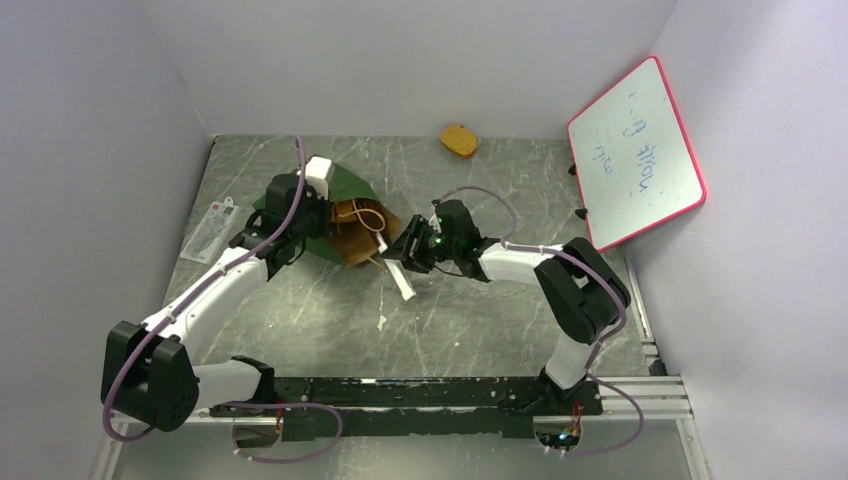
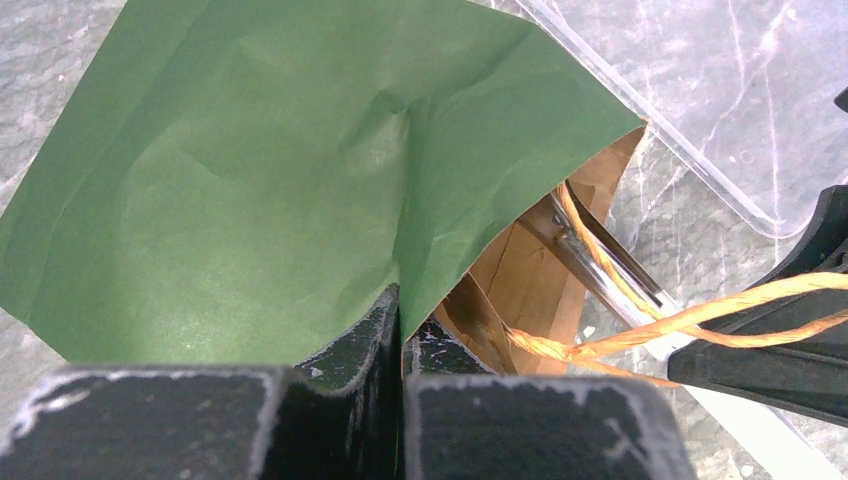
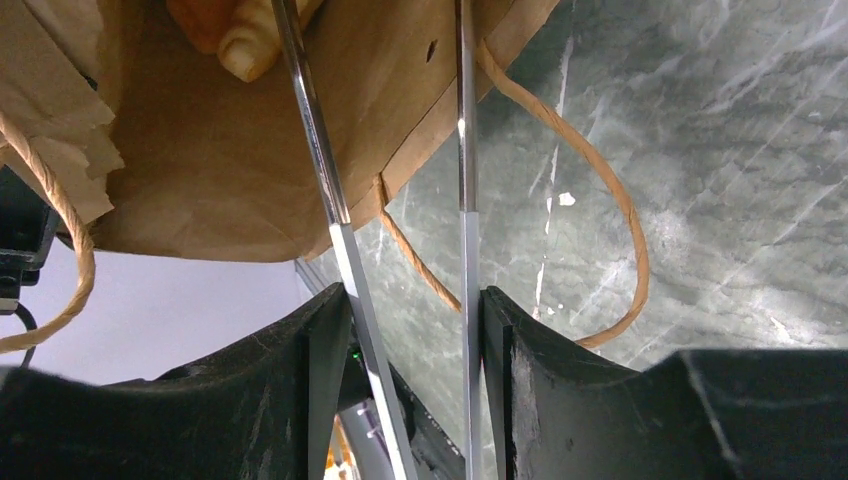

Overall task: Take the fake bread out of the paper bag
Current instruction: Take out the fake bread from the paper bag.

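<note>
The paper bag (image 1: 345, 190) lies on its side, green outside, with its brown mouth (image 1: 358, 238) facing right. My left gripper (image 1: 300, 218) is shut on the bag's green edge (image 2: 250, 170), its jaws (image 2: 402, 325) pinching the paper. My right gripper (image 1: 412, 248) is half open around the silver tweezers (image 3: 312, 130), whose two arms stand apart and reach into the bag's mouth (image 3: 200, 170). A tan and orange bread piece (image 3: 235, 35) lies inside the bag beyond the tweezer tips. Another orange bread piece (image 1: 459, 140) lies on the table at the back.
The bag's tan cord handles (image 3: 610, 190) loop onto the table by the tweezers (image 2: 600, 262). A flat clear packet (image 1: 210, 230) lies at the left wall. A pink-framed whiteboard (image 1: 640, 150) leans at the right. Grey walls enclose the marbled table (image 1: 480, 310).
</note>
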